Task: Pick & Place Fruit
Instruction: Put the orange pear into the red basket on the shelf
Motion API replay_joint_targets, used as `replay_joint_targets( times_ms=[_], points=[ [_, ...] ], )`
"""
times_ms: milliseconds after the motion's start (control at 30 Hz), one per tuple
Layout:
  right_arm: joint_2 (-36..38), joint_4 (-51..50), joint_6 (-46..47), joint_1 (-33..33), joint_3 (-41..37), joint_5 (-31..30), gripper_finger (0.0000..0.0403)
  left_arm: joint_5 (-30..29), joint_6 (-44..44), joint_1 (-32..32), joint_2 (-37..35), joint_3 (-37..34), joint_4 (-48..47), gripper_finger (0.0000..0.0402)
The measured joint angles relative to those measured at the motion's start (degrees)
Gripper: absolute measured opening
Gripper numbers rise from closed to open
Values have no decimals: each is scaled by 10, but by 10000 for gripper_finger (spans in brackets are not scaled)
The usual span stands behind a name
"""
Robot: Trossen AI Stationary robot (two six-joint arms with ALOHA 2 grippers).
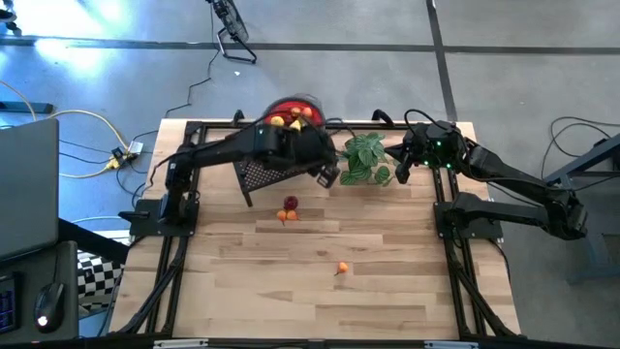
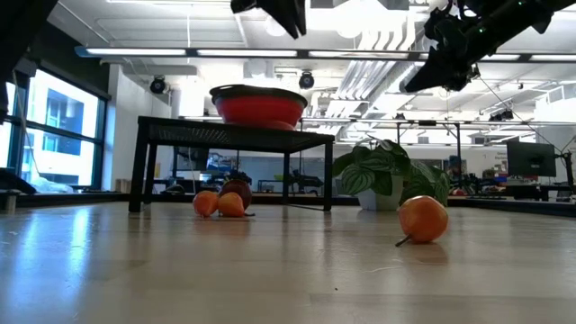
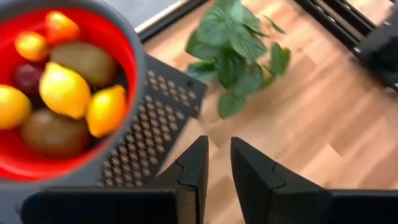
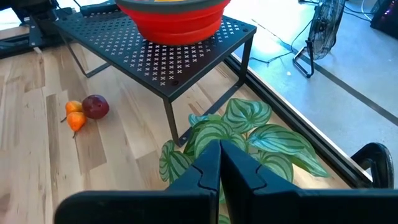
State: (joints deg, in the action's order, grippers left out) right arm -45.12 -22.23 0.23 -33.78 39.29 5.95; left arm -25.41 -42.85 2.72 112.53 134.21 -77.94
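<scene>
Most of the fruit already sits in the red bowl (image 3: 37, 155) on the black rack (image 4: 168, 59); two small orange pieces (image 4: 74, 115) and a dark red one (image 4: 95, 106) lie on the surface (image 1: 387, 291) beside the rack, and one orange ball (image 1: 341, 269) lies nearer the front. The left gripper (image 3: 214, 165) hangs above the rack's edge beside the bowl, its jaws nearly together and grasping nothing; the right gripper (image 4: 219, 158) waits clenched and empty over the leafy plant (image 4: 249, 134). The next pick probably goes best if the left arm opens wide, drops straight over the cluster, and closes on a single piece without nudging the others.

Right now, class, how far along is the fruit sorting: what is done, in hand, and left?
Done: lemons, kiwis and small fruit fill the red bowl on the black rack. In hand: nothing; the left pincer hovers beside the bowl, empty. Left: a dark red fruit, two small oranges by it, and one lone orange.
</scene>
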Motion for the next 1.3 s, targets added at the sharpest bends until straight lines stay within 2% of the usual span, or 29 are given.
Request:
replay_joint_targets(
  times_ms=[433,733,1000,1300],
  points=[
    [0,-23,0,0,0,0,3,0,-135,-99,1,0,-2,62],
    [0,-47,-5,0,0,0,2,-1,-261,-149,6,0,-2,62],
    [0,-47,-1,0,0,0,2,-1,-331,-190,6,0,-5,62],
    [0,-47,2,0,0,0,2,2,-490,-223,23,-1,-126,62]
  ],
)
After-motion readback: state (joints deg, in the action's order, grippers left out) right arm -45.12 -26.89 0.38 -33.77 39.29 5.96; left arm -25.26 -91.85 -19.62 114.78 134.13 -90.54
